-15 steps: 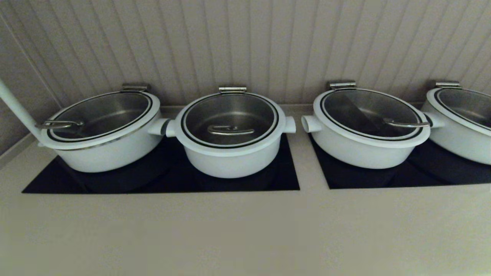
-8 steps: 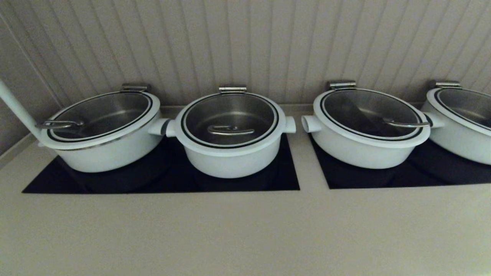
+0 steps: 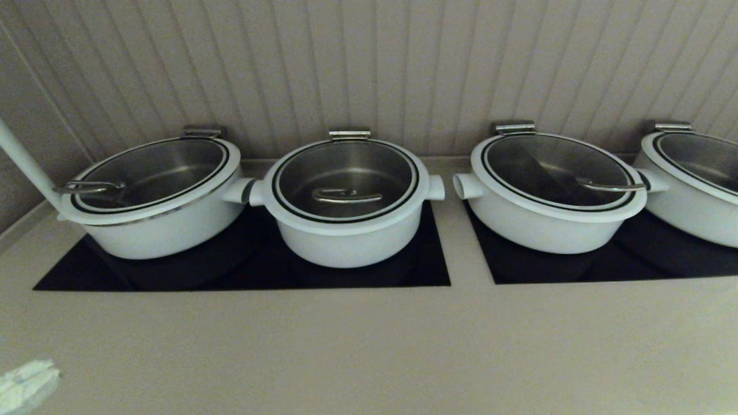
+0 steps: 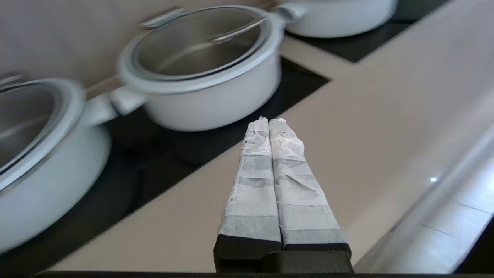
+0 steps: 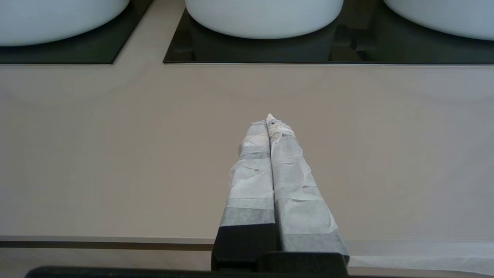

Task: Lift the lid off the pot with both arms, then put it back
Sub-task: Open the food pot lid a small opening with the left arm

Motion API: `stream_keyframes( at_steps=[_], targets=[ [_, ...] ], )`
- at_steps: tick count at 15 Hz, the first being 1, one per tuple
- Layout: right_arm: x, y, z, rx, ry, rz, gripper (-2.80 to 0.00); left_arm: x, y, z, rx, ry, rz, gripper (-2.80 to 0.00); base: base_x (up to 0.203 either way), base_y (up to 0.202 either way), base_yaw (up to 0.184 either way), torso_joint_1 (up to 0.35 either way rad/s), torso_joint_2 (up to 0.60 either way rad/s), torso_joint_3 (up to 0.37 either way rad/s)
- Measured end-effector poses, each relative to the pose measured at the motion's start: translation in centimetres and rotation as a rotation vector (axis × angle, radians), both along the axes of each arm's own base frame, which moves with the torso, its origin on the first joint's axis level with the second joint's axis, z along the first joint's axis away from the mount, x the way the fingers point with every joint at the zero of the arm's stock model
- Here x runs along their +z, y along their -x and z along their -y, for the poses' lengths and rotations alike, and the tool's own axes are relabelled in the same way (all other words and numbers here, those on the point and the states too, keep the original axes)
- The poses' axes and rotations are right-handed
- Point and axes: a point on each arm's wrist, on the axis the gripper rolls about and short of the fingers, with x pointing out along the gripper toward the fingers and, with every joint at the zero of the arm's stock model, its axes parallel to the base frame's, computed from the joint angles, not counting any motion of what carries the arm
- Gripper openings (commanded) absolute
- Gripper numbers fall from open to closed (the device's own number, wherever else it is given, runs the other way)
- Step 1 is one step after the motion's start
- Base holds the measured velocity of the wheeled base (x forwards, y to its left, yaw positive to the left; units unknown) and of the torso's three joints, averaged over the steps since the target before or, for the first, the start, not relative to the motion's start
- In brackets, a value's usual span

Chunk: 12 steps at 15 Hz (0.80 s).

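Four white pots lined up along the back of the bench [image 3: 369, 346], against a ribbed wall, each on a black cooktop panel [image 3: 242, 271]. Second from the left: the pot [image 3: 349, 230], the same size and shape as its neighbours, two short stubs sticking out sideways. Seated flat on it, the lid [image 3: 346, 178], glass with a white rim, steel bar handle [image 3: 346, 196] lying across the centre. Nothing lifted yet. Handle placed centrally, probably so the lid comes up level when pulled straight, as on the other pots [image 3: 155, 196].

Inside, through the glass: bare steel lining only, no food or liquid visible. Same for the other pots beside it, as far as the glass shows.

Left end effector [image 4: 269, 120] low over the front of the bench, tape-wrapped fingers [image 4: 254, 170] pressed together, pinching nothing, pointed toward the pot and well short of it. Only a pale sliver of it at the lower left corner of the head view. Right end effector [image 5: 269, 119] likewise closed and empty, hovering over bare bench near the front edge, in front of the panels [image 5: 308, 50], out of the head view altogether.

Judging by this, the approach stage: both still to open and reach the lid, one from each side.
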Motion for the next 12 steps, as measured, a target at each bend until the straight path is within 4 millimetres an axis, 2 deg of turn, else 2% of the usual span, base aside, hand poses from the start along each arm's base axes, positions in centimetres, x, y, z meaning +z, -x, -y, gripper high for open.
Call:
stream_keyframes(
  at_steps=[4,12],
  targets=[
    [0.0,0.0,0.0,-0.001,-0.001,0.0,-2.8,1.1,-4.0,0.8,-0.152,-0.008,-0.107,-2.8,0.0,0.0,0.0,0.0,0.0,0.0],
    [0.0,0.0,0.0,0.0,0.0,-0.001,-2.8,0.1,-12.3,3.3,-0.241,-0.026,-0.219,-2.8,0.0,0.0,0.0,0.0,0.0,0.0]
  ],
)
